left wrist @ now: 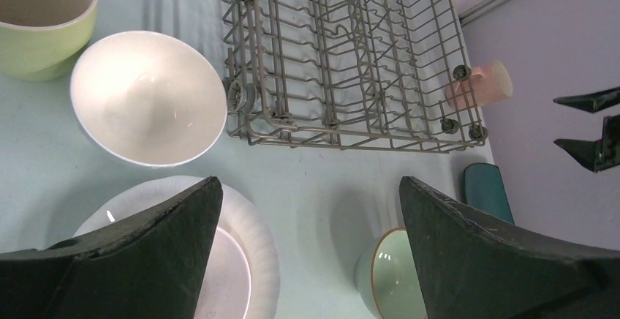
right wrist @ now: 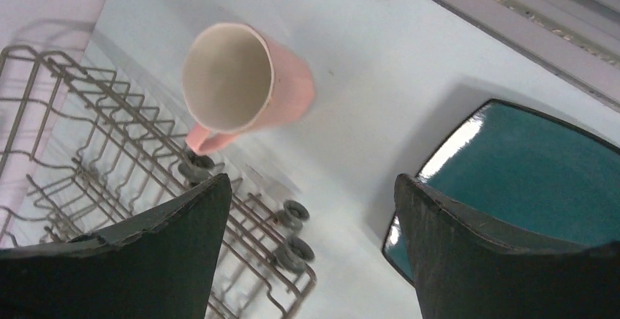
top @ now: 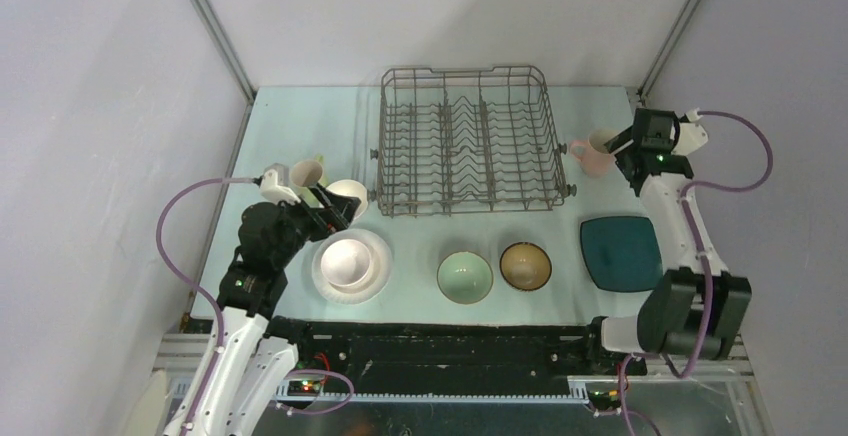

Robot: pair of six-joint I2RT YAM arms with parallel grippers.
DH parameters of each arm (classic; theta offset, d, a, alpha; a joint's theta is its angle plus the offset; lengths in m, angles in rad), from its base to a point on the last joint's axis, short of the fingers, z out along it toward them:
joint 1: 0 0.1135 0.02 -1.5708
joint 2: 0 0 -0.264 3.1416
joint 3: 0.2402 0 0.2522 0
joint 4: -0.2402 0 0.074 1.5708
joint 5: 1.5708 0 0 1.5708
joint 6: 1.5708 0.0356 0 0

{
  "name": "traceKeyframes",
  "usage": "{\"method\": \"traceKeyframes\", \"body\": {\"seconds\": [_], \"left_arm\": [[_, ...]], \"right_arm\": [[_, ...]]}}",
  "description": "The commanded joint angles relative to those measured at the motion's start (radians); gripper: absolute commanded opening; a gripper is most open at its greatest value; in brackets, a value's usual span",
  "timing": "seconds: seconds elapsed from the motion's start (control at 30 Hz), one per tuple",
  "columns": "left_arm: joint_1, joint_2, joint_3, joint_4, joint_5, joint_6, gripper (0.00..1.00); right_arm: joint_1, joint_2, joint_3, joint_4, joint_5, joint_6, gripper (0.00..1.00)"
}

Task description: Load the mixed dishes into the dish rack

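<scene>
Pale pink bowl (top: 345, 259) — on white plate (top: 381, 268)

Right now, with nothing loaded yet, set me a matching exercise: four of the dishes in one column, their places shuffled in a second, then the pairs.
Dishes:
1. pink mug
2. pale pink bowl
3. dark teal plate
4. white bowl

Places:
A. on the round white plate
B. just right of the dish rack
C. beside the yellow-green mug
D. right of the brown bowl

Pairs: 1-B, 2-A, 3-D, 4-C
</scene>
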Motion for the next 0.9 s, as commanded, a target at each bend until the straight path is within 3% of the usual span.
{"method": "traceKeyframes", "body": {"seconds": [0.0, 0.27, 0.67, 0.73, 0.87], "left_arm": [[-0.001, -0.008, 0.042, -0.021, 0.0, 0.039, 0.98], [-0.001, -0.017, 0.075, -0.066, -0.033, 0.064, 0.98], [-0.001, -0.013, 0.105, -0.098, -0.047, 0.084, 0.98], [-0.001, -0.023, 0.093, -0.098, -0.051, 0.081, 0.98], [-0.001, -0.034, 0.093, -0.115, -0.074, 0.1, 0.98]], "right_arm": [[-0.018, 0.134, 0.117, 0.037, 0.0, 0.069, 0.85], [-0.051, 0.355, 0.259, 0.034, -0.065, 0.113, 0.81], [-0.081, 0.515, 0.286, 0.084, -0.143, 0.164, 0.76], [-0.081, 0.536, 0.287, 0.087, -0.147, 0.169, 0.73], [-0.081, 0.573, 0.287, 0.096, -0.182, 0.181, 0.59]]}}
